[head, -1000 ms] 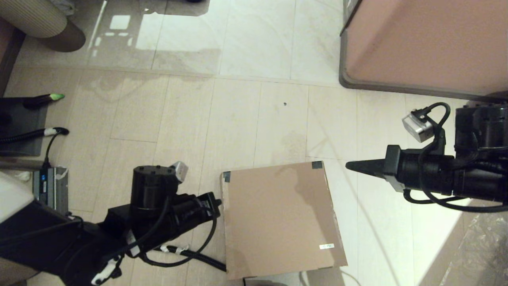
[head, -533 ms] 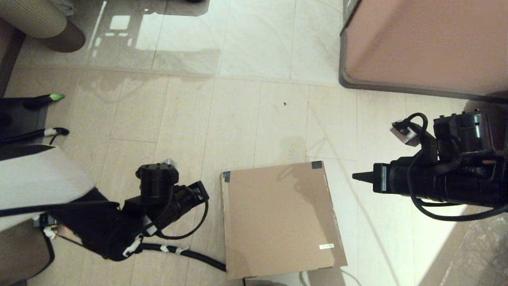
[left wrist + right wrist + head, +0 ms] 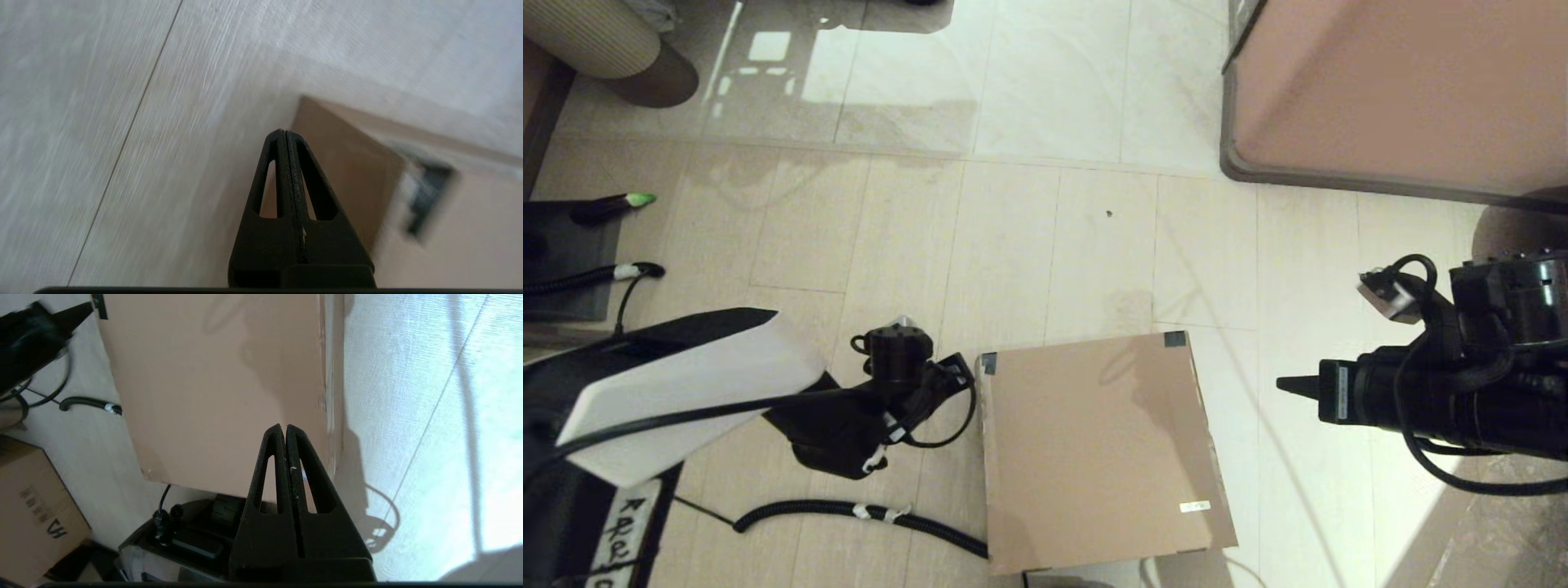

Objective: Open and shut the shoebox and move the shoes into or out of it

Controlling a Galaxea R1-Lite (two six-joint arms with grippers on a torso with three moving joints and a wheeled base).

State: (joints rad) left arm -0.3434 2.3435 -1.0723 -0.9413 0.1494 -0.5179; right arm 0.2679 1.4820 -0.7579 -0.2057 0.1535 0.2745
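resting flat on the tiled floor (image 3: pixel 1045 237), the shoebox (image 3: pixel 1094 449) sat with its flap lid down and flush, dark tape on its two far corners and a small white label (image 3: pixel 1194 507) near its front right corner; this entry takes the shoebox as its landmark.

left gripper (image 3: pixel 284 136): low at the shoebox's far left corner, tip just beside the taped corner and level with the box wall. fingers pressed together, nothing between them. judged purpose: a thin closed tip placed there suits working under the lid's edge to lift it.

right gripper (image 3: pixel 1286 384): well apart from the shoebox's right side, raised above the floor, tip aimed toward the box. fingers also pressed tight, empty. judged purpose: standing by while the other arm works the lid.

shoes: none on view. whether the pair lay inside the closed shoebox could not be told.

other items: black cable (image 3: pixel 849 514) on the floor off the shoebox's left side; large pinkish-brown block with grey rim (image 3: pixel 1396 90) well beyond its far right corner; printed carton (image 3: pixel 32 506) near its front edge, seen only from the right wrist.

not made out: whether the left tip touched the cardboard could not be settled; the hinge side of the lid was not evident.
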